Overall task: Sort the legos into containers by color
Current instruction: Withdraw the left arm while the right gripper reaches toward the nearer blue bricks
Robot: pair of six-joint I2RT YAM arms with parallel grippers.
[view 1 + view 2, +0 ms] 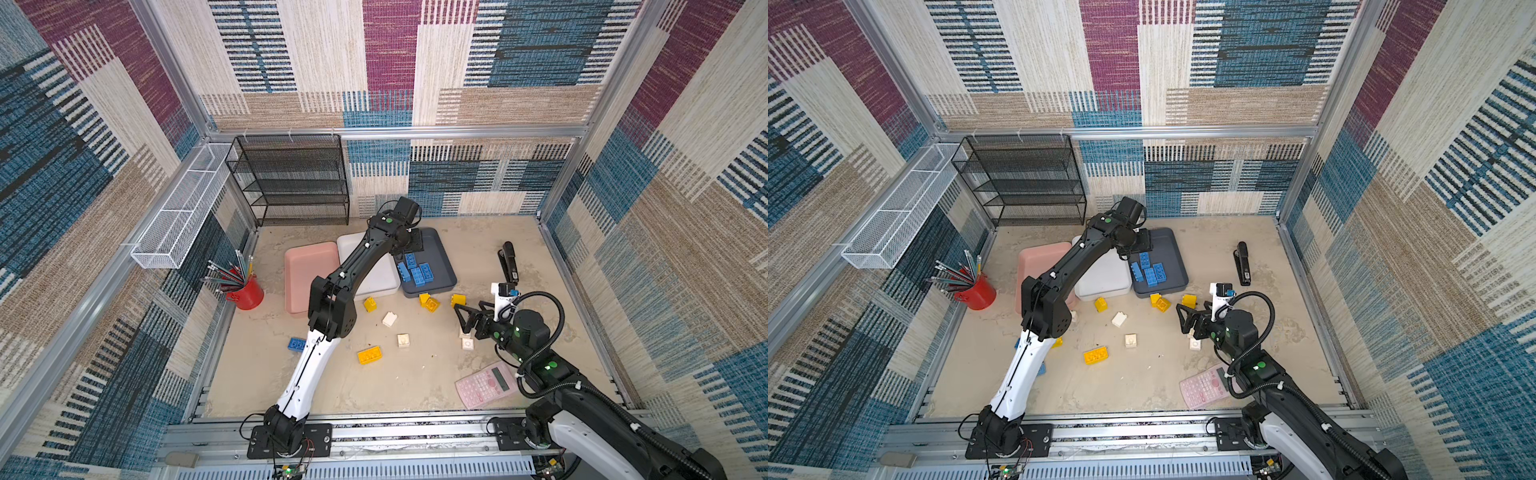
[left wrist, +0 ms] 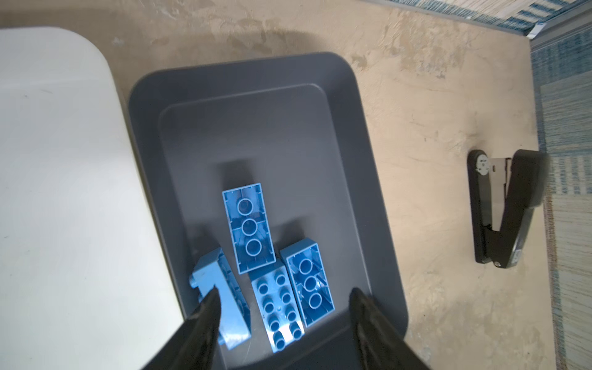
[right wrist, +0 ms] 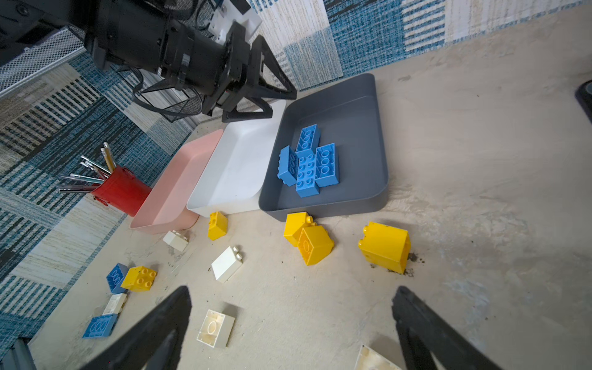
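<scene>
A sandy bench [image 1: 415, 386] is seen in both top views, with three trays set side by side toward its far side: a pink tray [image 1: 305, 270] on the left, a white tray [image 1: 380, 278] in the middle and a dark grey tray [image 1: 440, 266] on the right. The pink and white trays are shown with nothing in them.

The left end effector [image 2: 285, 307] is held above the grey tray with its fingers apart and nothing between them. The right end effector [image 1: 469, 316] is held spread wide above the bench, near the right side, and nothing is gripped.

A pink calculator [image 1: 486, 384] lies near the front right, a black stapler [image 1: 508, 262] is placed to the right of the grey tray, and a red pencil cup [image 1: 247, 291] stands left of the pink tray.

Four blue bricks [image 2: 250, 227] are clustered inside the grey tray, one tipped on its side. Yellow bricks [image 1: 430, 302] and cream bricks [image 1: 389, 319] are scattered on the bench in front of the trays. A loose blue brick [image 1: 296, 344] lies beside the left arm.
</scene>
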